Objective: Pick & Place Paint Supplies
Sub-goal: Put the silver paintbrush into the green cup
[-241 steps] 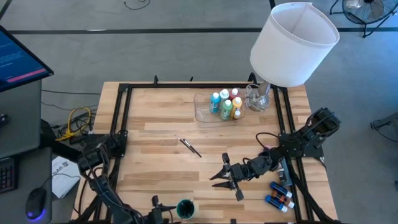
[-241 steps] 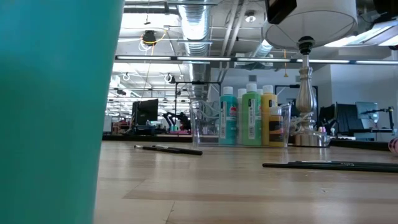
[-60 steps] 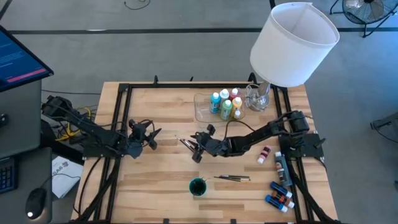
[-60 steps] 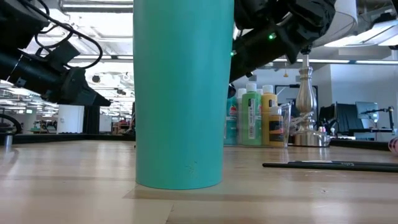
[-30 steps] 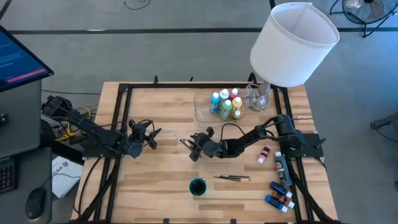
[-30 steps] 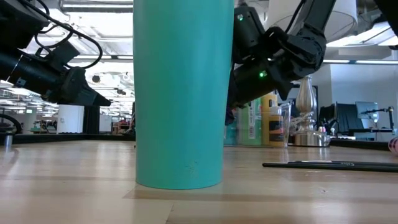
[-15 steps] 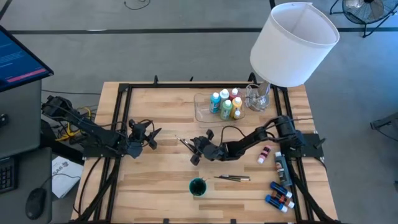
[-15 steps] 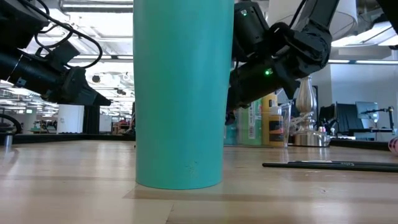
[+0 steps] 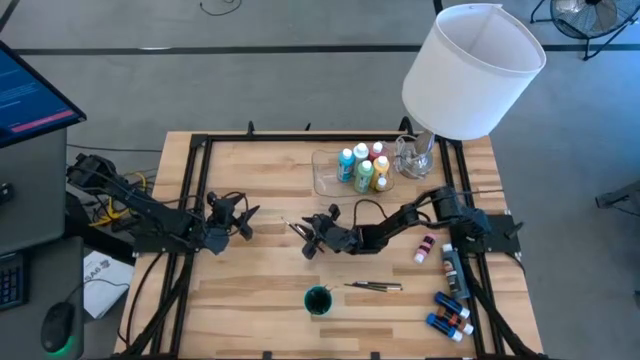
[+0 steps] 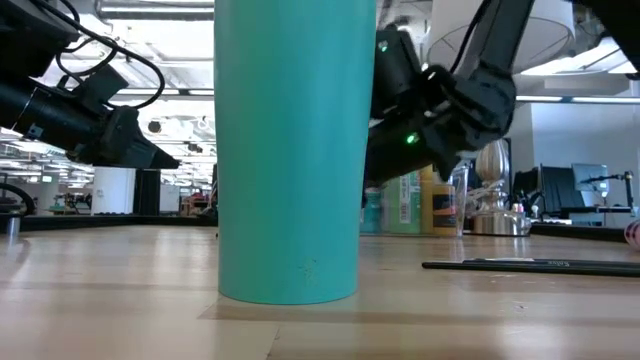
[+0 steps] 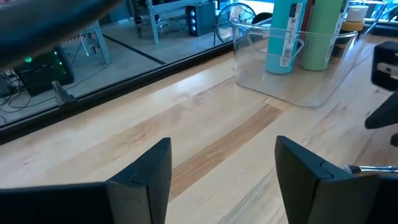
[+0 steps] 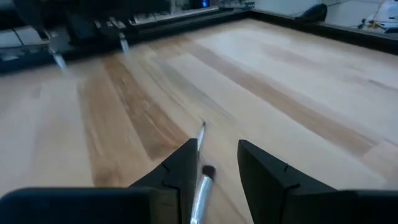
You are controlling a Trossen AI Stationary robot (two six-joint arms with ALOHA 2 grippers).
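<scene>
Two thin brushes (image 9: 297, 231) lie side by side on the wood at the table's middle. My right gripper (image 9: 311, 243) reaches level over them from the right. In the right wrist view the brushes (image 12: 199, 183) run between its fingers (image 12: 217, 147), close to one of them. The fingers stand apart, and no touch shows. In the low view the teal cup (image 10: 295, 150) hides that gripper's fingertips. My left gripper (image 9: 246, 215) waits open and empty at the table's left side (image 11: 224, 149). Several white-capped paint bottles (image 9: 362, 167) stand in a clear tray (image 9: 326, 180).
A teal cup (image 9: 318, 299) stands near the front edge, with another pair of brushes (image 9: 375, 287) lying to its right. A small pink bottle (image 9: 424, 248) and several more supplies (image 9: 450, 312) lie at the right edge. A big white lampshade (image 9: 472, 70) overhangs the far right corner.
My right arm has folded lower over the table, its elbow moving left, while its gripper stays at the brushes with the same gap between its fingers.
</scene>
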